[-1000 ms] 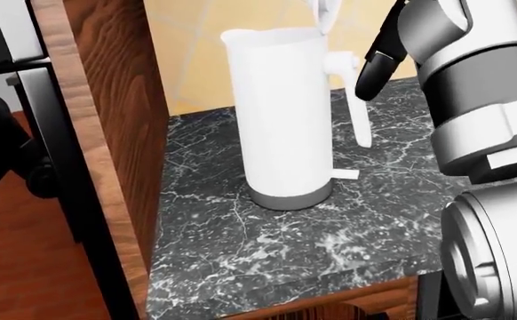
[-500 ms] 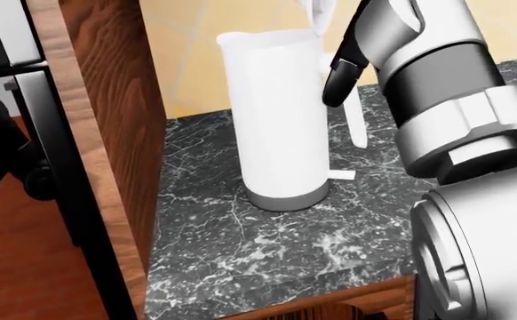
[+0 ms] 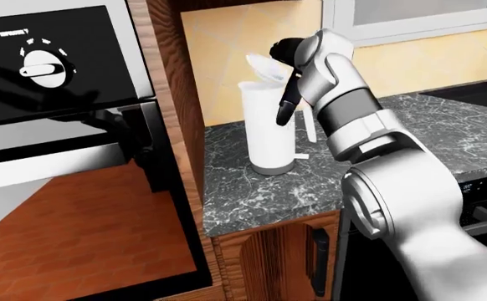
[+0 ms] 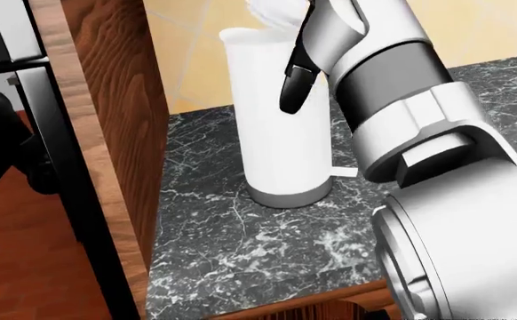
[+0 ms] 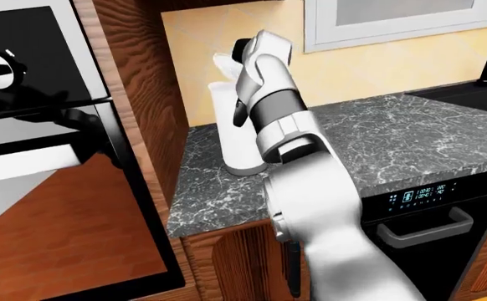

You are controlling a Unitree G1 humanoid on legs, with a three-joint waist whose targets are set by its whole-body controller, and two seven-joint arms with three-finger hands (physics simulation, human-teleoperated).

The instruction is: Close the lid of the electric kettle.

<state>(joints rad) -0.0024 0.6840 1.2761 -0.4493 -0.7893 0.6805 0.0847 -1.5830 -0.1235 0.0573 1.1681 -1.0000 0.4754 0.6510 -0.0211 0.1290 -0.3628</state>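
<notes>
**Right hand at the open kettle lid**

The white electric kettle (image 3: pixel 270 128) stands on the marble counter (image 3: pixel 445 135), beside the wooden cabinet wall (image 4: pixel 107 113). Its lid (image 3: pixel 262 66) stands tilted open. The right hand (image 3: pixel 292 75) is at the lid, one dark finger (image 4: pixel 292 90) hanging loose, gripping nothing.

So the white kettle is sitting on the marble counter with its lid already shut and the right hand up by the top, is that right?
Not quite. In the left-eye view the lid stands tilted open above the kettle, not shut. The kettle does sit on the marble counter, with the right hand up by its top.
</notes>
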